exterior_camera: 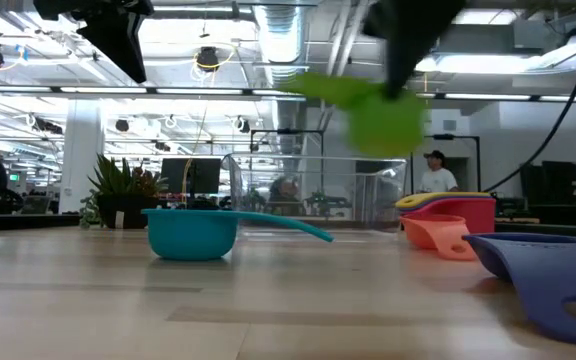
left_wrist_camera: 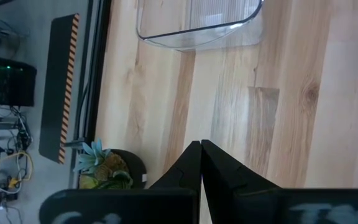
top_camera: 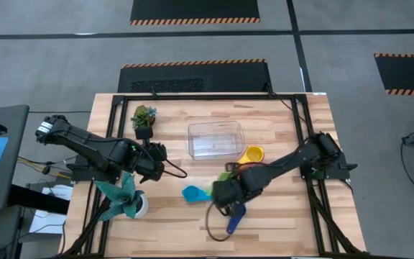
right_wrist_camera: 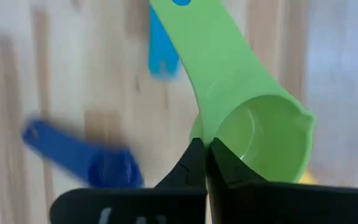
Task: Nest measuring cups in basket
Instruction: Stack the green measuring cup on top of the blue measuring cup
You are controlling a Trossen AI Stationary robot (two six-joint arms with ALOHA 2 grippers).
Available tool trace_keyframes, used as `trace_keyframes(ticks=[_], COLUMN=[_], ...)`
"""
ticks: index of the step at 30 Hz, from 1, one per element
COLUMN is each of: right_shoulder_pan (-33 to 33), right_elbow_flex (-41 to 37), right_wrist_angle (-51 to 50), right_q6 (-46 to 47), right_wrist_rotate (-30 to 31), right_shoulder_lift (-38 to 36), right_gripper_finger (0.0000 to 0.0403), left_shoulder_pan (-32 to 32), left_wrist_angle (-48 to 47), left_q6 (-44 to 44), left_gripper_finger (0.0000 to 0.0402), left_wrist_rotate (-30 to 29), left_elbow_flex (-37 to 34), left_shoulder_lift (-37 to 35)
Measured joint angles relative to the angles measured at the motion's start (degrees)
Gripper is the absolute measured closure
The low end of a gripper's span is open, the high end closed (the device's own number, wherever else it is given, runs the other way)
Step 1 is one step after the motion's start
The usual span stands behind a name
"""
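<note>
My right gripper is shut on the green measuring cup, which is lifted above the table. The light blue cup and the dark blue cup lie on the table near it. The yellow cup lies beside the clear basket. In the low view it sits with a red cup and an orange cup. My left gripper is shut and empty, hovering left of the basket. My right gripper pinches the green cup's bowl wall where the handle joins it. One finger seems to be inside the bowl and one outside. The fingers come from above. The cup hangs below them, clear of the table, with its handle sticking out sideways.
A small potted plant stands at the far left of the table. A teal leafy plant in a white pot stands at the near left, under the left arm. A black frame runs along the table's edges. A person is in the room behind.
</note>
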Motion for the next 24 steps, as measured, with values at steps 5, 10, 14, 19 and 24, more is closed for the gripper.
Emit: trace_keyframes(ticks=[5, 10, 14, 19, 24], right_shoulder_pan=[4.4, 6.7, 6.2, 2.2, -4.3], right_elbow_flex=[0.3, -4.3, -13.6, -29.2, -40.2], right_wrist_angle=[-17.9, -23.6, -18.9, -6.1, 1.6], right_q6=[4.6, 9.1, 10.7, 1.3, -11.5], right_wrist_rotate=[0.6, 3.1, 5.5, 5.0, 2.3], right_shoulder_lift=[-0.8, -6.2, -16.2, -28.9, -34.1], right_gripper_finger=[0.0398, 0.0398, 0.0398, 0.0398, 0.0398], left_shoulder_pan=[0.0, 0.0, 0.0, 0.1, 0.5], left_wrist_angle=[0.0, 0.0, 0.0, 0.2, 0.1], left_q6=[1.1, 1.0, 0.7, 0.8, -0.3], left_gripper_finger=[0.0401, 0.0401, 0.0401, 0.0401, 0.0401], left_wrist_rotate=[0.0, -0.1, -0.2, -0.4, -0.4], left_elbow_flex=[0.0, 0.0, 0.0, 0.0, 0.0], left_shoulder_lift=[0.0, 0.0, 0.0, 0.0, 0.0])
